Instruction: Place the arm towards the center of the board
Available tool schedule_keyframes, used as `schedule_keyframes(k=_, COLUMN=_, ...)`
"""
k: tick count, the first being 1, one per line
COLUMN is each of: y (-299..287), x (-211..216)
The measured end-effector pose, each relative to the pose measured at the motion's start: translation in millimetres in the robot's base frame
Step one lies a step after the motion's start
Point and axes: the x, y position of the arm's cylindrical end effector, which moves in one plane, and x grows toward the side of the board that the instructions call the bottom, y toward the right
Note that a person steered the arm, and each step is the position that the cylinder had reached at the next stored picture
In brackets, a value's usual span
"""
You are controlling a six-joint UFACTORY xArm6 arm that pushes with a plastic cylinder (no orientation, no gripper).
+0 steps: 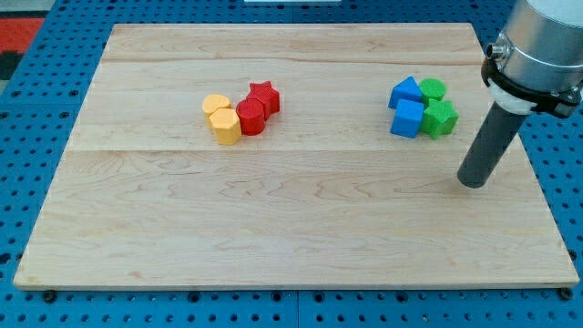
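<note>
My tip (473, 181) rests on the wooden board (273, 210) near its right edge, below and to the right of a cluster of a blue triangular block (405, 90), a blue cube (408, 118), a green round block (434, 88) and a green star block (441, 117). At the view's upper left of centre sit a yellow round block (216, 104), a yellow hexagon block (225, 126), a red round block (250, 117) and a red star block (264, 97), all touching. The tip touches no block.
The arm's grey body (537, 46) hangs over the board's upper right corner. A blue pegboard (36, 164) surrounds the board.
</note>
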Motion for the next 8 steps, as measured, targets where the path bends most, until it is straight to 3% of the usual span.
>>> schedule_keyframes(k=5, y=-2.2, x=-1.1)
schedule_keyframes(k=6, y=-6.2, x=-20.2)
schedule_keyframes(k=8, y=-173.6, x=-27.7)
